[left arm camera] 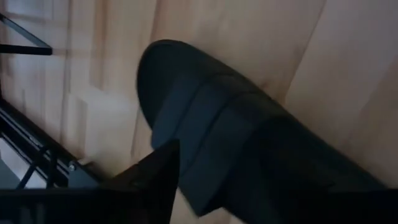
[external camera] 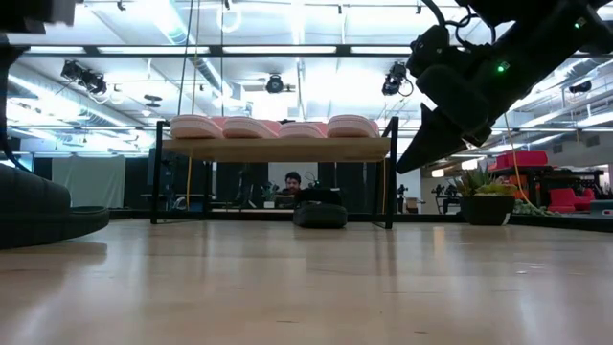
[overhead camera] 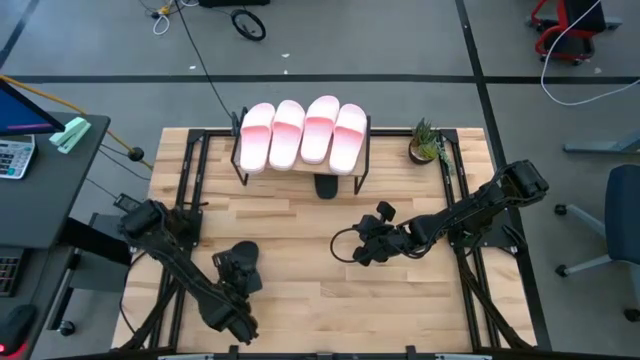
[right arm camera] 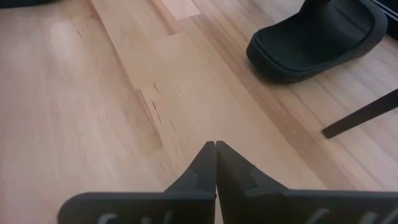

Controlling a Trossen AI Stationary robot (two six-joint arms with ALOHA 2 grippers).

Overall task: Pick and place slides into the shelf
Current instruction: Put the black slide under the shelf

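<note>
My left gripper [overhead camera: 238, 272], jaws apart, hovers over a black slide [left arm camera: 236, 137] lower-left in the high view. It looks light, squashy foam; I'd pinch the strap. Right gripper [right arm camera: 215, 163], centre-right, is closed and empty.

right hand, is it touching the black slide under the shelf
Apart. The right wrist view shows the shut right hand over bare tabletop, with clear wood between it and the black slide.

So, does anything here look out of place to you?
Yes, mildly. Four pink slides sit in a neat row on the shelf, but two black ones do not: one lies on the table under the shelf's front edge, another far off by the left gripper. Nothing looks damaged.
</note>
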